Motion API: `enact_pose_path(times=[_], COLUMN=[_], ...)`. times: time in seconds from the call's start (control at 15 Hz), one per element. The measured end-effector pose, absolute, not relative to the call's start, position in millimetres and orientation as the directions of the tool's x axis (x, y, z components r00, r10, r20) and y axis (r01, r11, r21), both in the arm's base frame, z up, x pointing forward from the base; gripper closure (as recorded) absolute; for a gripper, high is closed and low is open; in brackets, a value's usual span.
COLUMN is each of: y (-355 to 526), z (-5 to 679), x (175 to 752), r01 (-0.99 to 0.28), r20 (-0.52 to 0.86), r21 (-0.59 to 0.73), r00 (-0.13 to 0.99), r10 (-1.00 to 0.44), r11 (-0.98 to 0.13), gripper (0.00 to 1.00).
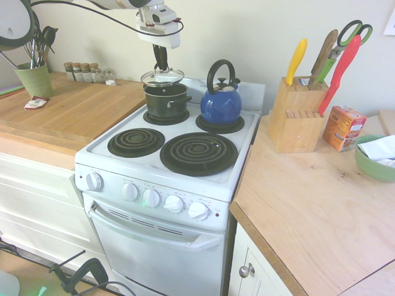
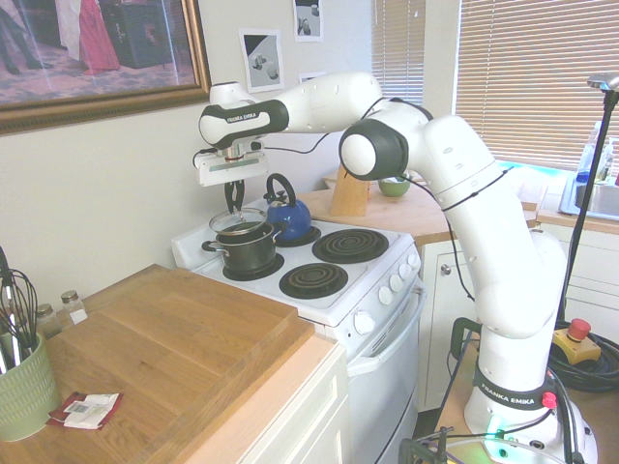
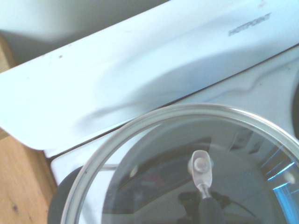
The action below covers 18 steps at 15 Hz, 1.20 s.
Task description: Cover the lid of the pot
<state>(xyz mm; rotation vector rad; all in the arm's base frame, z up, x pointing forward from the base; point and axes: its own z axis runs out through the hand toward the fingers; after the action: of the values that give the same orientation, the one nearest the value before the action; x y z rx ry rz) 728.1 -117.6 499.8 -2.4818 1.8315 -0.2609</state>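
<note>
Holding the lid (image 1: 162, 77) just above the pot (image 1: 167, 102), nearly level, with underside down and handle (image 3: 208, 186) up. Round, so showing no long axis across the glass; at the handle, pointing one metal-bracketed end roughly toward the stove's back panel (image 3: 117, 88). Clamped together on that handle with the claw (image 1: 161, 66), from straight above the pot. Raised clear of the pot's rim, leaving a gap between.

Around the pot, from left to right in the first exterior view: on the wooden bench (image 1: 68, 114) left of it, passing a green utensil holder (image 1: 34, 80), a small packet (image 1: 36, 103) and a row of spice jars (image 1: 86, 73). Directly right of the pot, meeting the blue kettle (image 1: 221, 106) on the neighbouring rear burner, near the lid's edge. In front of the pot, finding two bare coil burners (image 1: 166, 148). Farther right of it, coming to a knife block (image 1: 298, 117), an orange box (image 1: 344, 128) and a green bowl (image 1: 376, 163).

Made of clear, shiny glass inside a silvery metal rim, with pale bracket and dark grip at centre, catching bluish reflections on one side.
</note>
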Motion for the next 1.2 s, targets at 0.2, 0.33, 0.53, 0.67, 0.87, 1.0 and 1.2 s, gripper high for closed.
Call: enact_pose_path(times=[0.2, 0.33, 0.53, 0.67, 0.87, 1.0, 1.2], y=[-121.4, -130.7, -138.5, -138.8, -139.0, -137.9, -136.3], z=[491.8, 484.3, 473.8, 467.4, 462.9, 462.8, 465.3], x=[728.5, 728.1, 727.6, 727.6, 727.2, 728.5, 732.3], r01=[-0.948, -0.953, -0.958, -0.959, -0.959, -0.957, -0.953], r20=[0.102, 0.098, 0.092, 0.087, 0.084, 0.089, 0.105], r21=[-0.122, -0.111, -0.097, -0.087, -0.081, -0.091, -0.123], r00=[0.281, 0.27, 0.262, 0.262, 0.263, 0.266, 0.266], r10=[-0.954, -0.958, -0.961, -0.961, -0.961, -0.96, -0.958], r11=[-0.293, -0.28, -0.27, -0.27, -0.27, -0.274, -0.278], gripper=[1.0, 1.0, 1.0, 1.0, 1.0, 1.0, 1.0])
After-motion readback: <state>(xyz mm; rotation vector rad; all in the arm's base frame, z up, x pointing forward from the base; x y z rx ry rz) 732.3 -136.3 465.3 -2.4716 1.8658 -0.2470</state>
